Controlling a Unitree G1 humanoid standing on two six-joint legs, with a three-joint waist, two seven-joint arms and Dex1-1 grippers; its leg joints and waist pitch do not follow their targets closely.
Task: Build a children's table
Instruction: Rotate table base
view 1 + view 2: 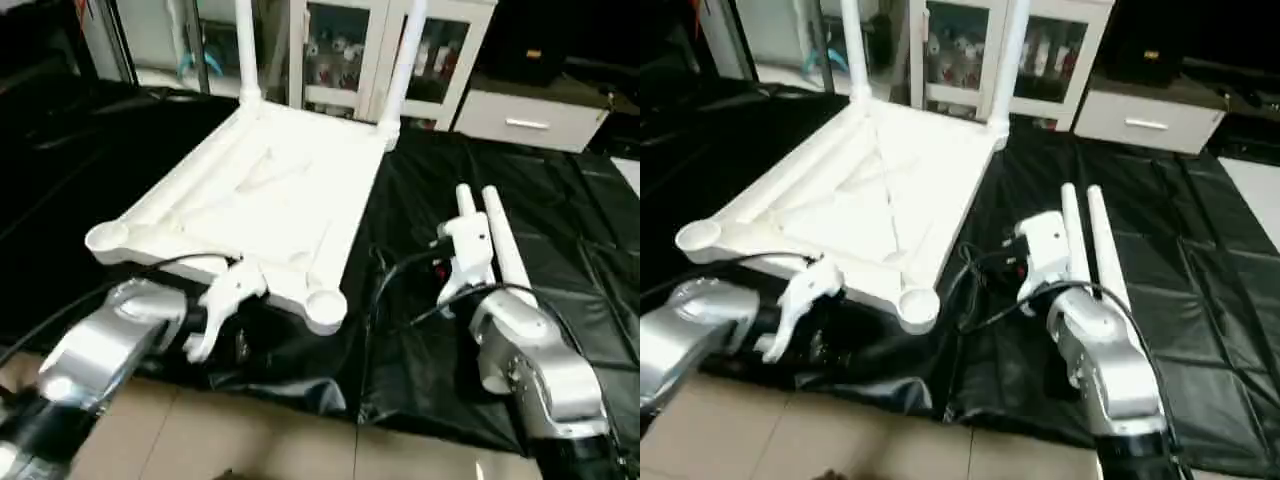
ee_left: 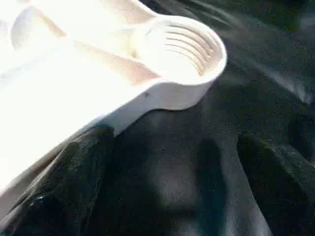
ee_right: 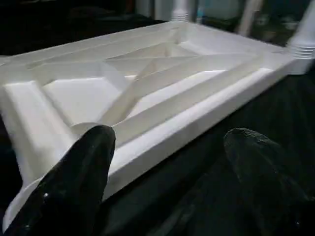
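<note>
The children's table lies upside down: its white tabletop (image 1: 250,200) shows the ribbed X-braced underside (image 3: 147,83). Two white legs (image 1: 245,50) (image 1: 405,60) stand upright in its far corner sockets. The near corner sockets (image 1: 108,238) (image 1: 325,305) are empty. Two loose legs (image 1: 500,235) lie side by side on the black cover, right of the tabletop. My left gripper (image 2: 172,187) is open at the tabletop's near edge, by the threaded near-right socket (image 2: 179,46), one finger (image 2: 74,182) against the rim. My right gripper (image 3: 167,182) is open, empty, facing the tabletop's right side.
A black cover (image 1: 500,350) drapes the worktable, its front edge hanging over a tiled floor (image 1: 250,430). A glass-door cabinet (image 1: 340,50) and a white drawer unit (image 1: 530,120) stand behind. Black cables (image 1: 400,290) loop between tabletop and right arm.
</note>
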